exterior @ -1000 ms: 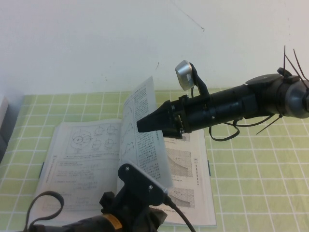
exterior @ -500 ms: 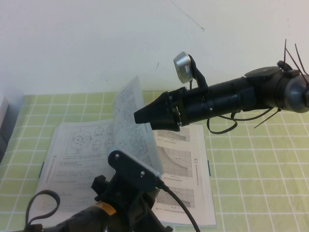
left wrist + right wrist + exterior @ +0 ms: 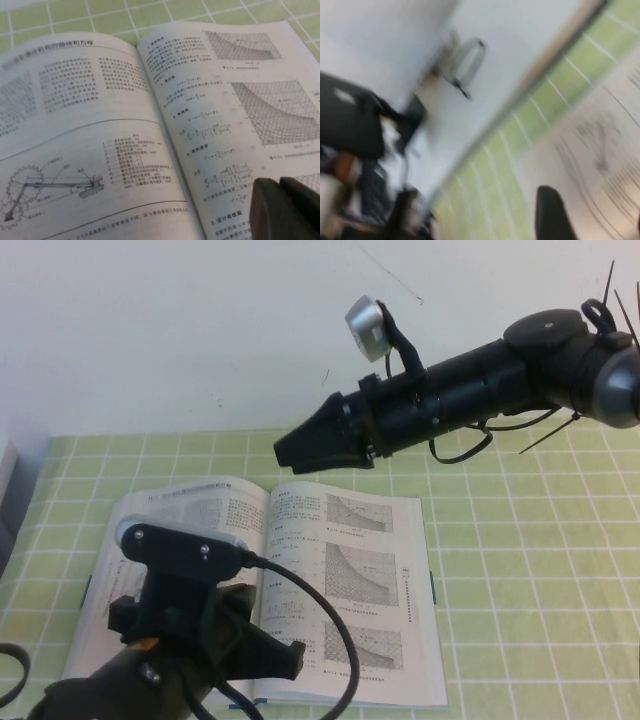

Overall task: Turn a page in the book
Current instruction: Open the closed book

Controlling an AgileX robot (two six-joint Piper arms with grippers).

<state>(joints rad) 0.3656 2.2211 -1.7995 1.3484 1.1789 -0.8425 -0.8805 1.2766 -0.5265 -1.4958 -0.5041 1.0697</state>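
Surroundings. You see a green tablecloth (image 3: 520, 570) ruled with white lines into squares; it covers the whole working surface and serves as the reference here. Behind the tablecloth's far edge rises a plain white wall (image 3: 180, 330), meeting the cloth in a straight line. High on the wall, above the cloth's middle, runs a thin dark scratch (image 3: 390, 275). At the tablecloth's left border you find a pale grey-white object (image 3: 6, 475), cut off by the frame, kind not determinable. The left wrist view shows the same cloth (image 3: 65, 20).
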